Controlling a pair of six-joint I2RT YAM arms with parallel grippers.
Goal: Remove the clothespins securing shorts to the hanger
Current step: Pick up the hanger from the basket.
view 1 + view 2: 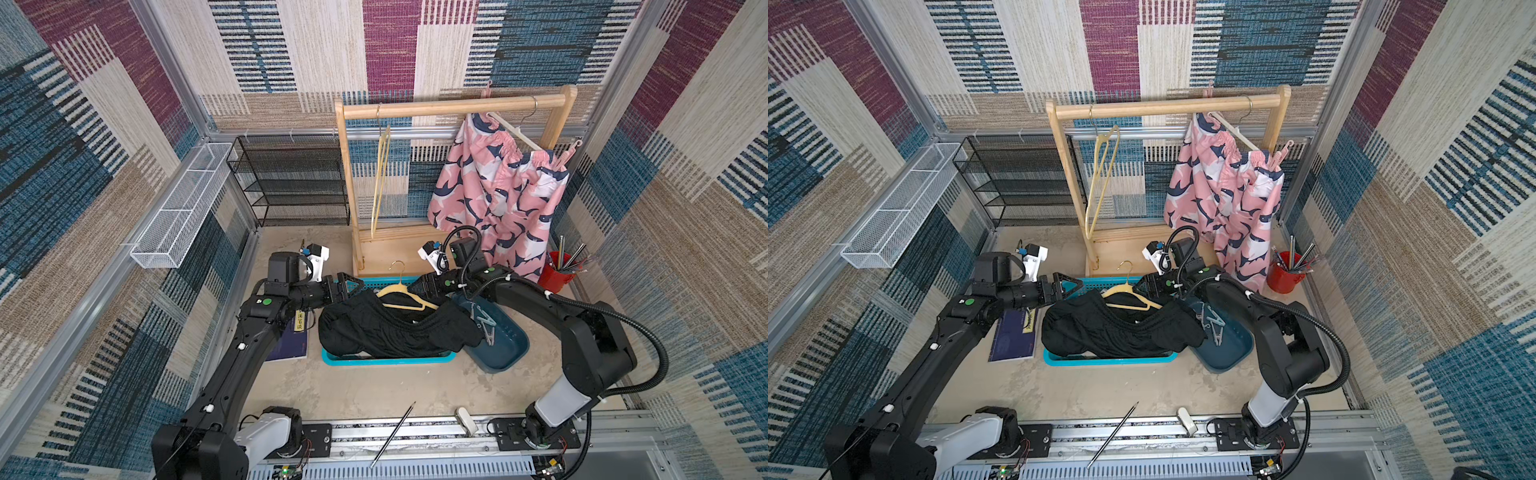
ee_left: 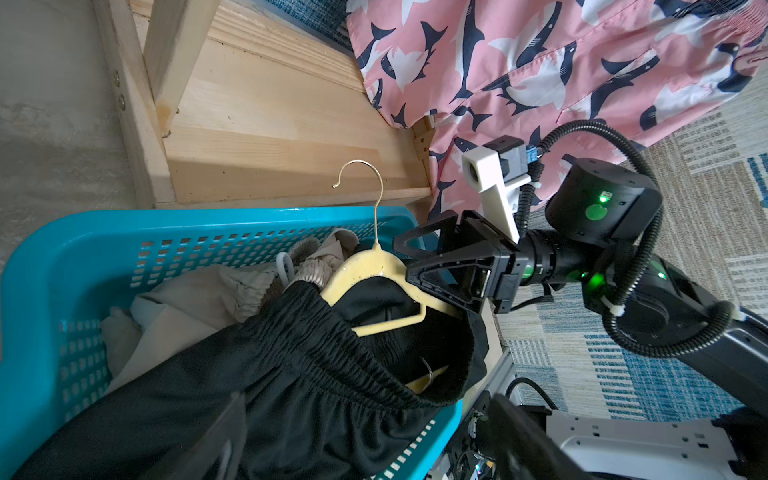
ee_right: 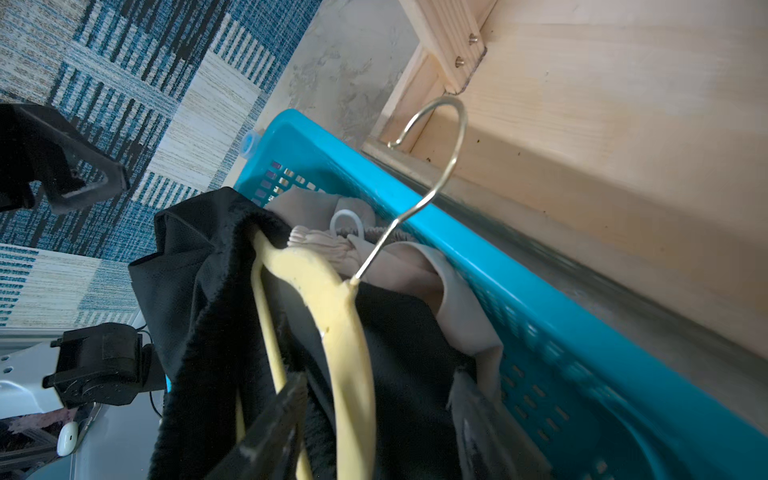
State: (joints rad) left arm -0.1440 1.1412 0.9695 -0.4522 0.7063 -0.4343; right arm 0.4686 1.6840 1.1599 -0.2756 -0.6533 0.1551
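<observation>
Top views: found left gripper point(image 1: 351, 287) spread wide and empty beside teal basket point(image 1: 386, 360) rim. Found right gripper point(image 1: 415, 286) closing on yellow hanger point(image 1: 405, 297) set inside black shorts point(image 1: 374, 328) over that basket. Noted loose clothespins point(image 1: 482, 322) in dark blue bin point(image 1: 507, 353); pink clothespin point(image 1: 572, 150) clipped at waistband of shark-print shorts point(image 1: 494, 187) on rack point(image 1: 449, 107).

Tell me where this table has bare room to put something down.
Widest: the bare strip between the teal basket and the front rail, where a thin rod lies. Smaller: the patch before the black mesh shelf, beside the wooden rack. Crowded: the basket with the yellow hanger, and the notebook, blue tub and red cup around it.
</observation>
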